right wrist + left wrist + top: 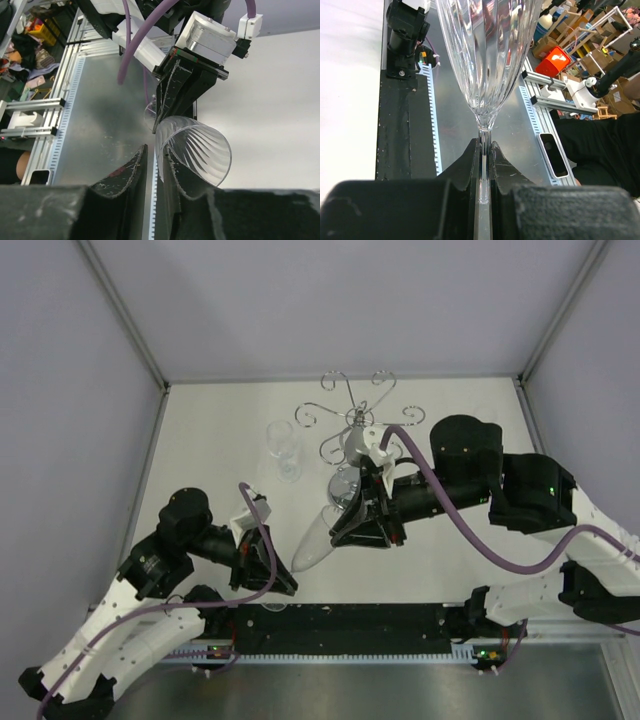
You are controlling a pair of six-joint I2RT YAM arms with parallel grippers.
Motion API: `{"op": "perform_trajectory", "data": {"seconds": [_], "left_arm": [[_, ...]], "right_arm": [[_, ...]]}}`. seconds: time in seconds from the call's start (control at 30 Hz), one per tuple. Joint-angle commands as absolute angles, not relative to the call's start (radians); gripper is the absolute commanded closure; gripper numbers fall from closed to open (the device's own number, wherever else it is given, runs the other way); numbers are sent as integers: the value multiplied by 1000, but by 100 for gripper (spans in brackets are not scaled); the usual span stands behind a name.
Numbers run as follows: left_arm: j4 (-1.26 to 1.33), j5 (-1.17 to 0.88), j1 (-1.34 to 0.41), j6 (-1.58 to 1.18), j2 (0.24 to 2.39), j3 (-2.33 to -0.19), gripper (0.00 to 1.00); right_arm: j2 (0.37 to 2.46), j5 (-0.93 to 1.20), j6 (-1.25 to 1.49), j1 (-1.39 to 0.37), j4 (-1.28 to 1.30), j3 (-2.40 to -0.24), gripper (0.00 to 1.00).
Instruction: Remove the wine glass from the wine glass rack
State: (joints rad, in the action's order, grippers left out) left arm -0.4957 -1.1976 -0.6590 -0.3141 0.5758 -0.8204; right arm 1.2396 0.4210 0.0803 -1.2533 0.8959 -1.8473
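Two glasses: left gripper (484,150) clamped on fluted glass (487,55) stem; right gripper (152,156) at its rim, narrow slit, can't tell if pinching. Wine glass (283,445) stands on table (220,480), just left of wine glass rack (355,410).

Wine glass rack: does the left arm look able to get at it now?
Probably not. The left gripper is shut on the stem of a fluted glass, so it is not free, and the right gripper lies on the way to the wine glass rack.
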Motion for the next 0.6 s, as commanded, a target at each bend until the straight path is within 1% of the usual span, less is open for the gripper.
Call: {"op": "perform_trajectory", "data": {"seconds": [0.0,0.07,0.17,0.2,0.23,0.27,0.33,0.37,0.4,0.43,0.57], "left_arm": [[-486,-1195,-661,-302,574,-854,100],[-486,-1195,-661,-299,574,-854,100],[-492,-1186,-661,-291,574,-856,100],[-492,-1183,-663,-288,574,-861,99],[-494,-1183,-663,-287,577,-861,93],[-497,-1178,-663,-284,580,-862,90],[-499,-1177,-663,-279,587,-864,85],[-499,-1178,-664,-275,591,-864,79],[-499,-1178,-664,-272,597,-864,70],[-499,-1177,-666,-270,601,-867,65],[-497,-1183,-667,-258,607,-870,46]], "right_arm": [[1238,454,87,-1247,896,-1862,85],[1236,462,89,-1246,896,-1861,90],[1239,474,94,-1247,896,-1862,100],[1242,480,94,-1246,896,-1861,100],[1241,488,95,-1246,896,-1859,100],[1243,494,95,-1246,896,-1861,100],[1244,506,98,-1246,896,-1858,100],[1246,511,97,-1246,897,-1859,100],[1246,517,100,-1247,896,-1858,100],[1243,522,100,-1246,896,-1855,100],[1232,520,98,-1246,897,-1836,100]]}}
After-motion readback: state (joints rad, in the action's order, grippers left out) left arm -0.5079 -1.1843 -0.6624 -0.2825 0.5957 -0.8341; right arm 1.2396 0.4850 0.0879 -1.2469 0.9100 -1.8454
